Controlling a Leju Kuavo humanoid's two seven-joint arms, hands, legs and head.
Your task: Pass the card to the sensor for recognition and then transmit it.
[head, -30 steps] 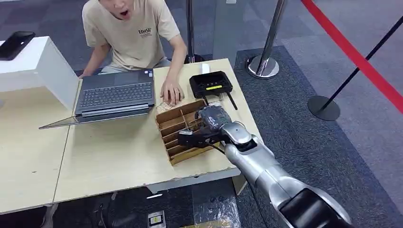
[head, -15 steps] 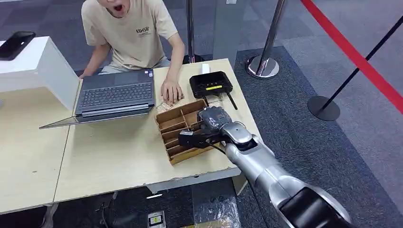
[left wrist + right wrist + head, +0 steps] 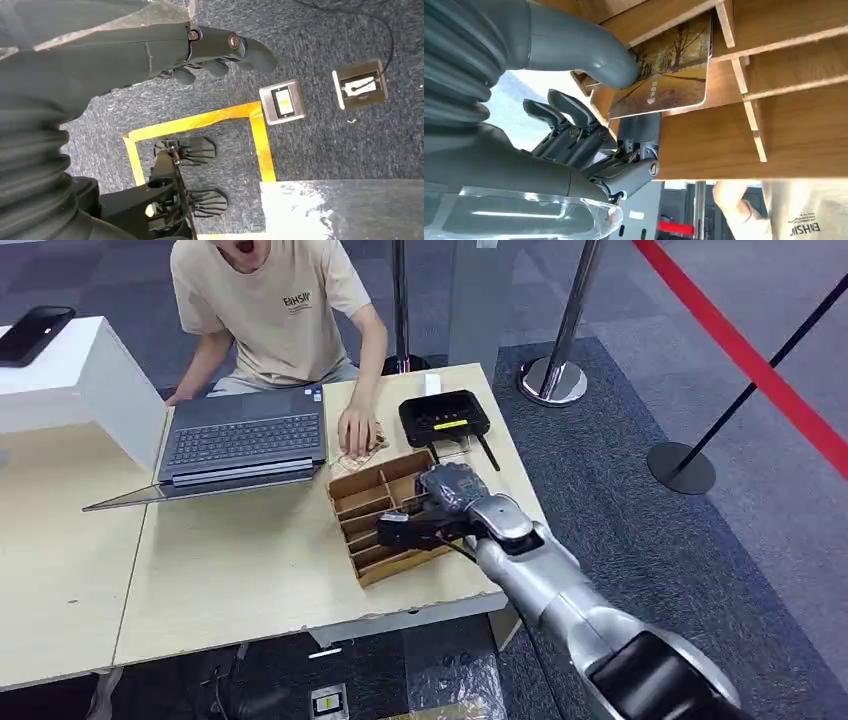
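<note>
Glossy flat card (image 3: 664,75), pinched by right hand (image 3: 589,120), slotted wooden rack (image 3: 784,65)

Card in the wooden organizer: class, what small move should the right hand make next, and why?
Probably lift the card straight out of the wooden organizer: the right hand pinches it, yet its far end sits between the dividers, and the black sensor lies beyond.

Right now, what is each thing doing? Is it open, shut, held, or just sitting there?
card: pinched by the right hand, partly in a slot.
right hand: gripping the card at the wooden organizer.
left hand: hanging over the carpet, holding nothing, fingers slightly curled.
wooden organizer: sitting on the table, open on top.
laptop: open.
black sensor box: lying flat on the table.
phone: lying on the white box.
</note>
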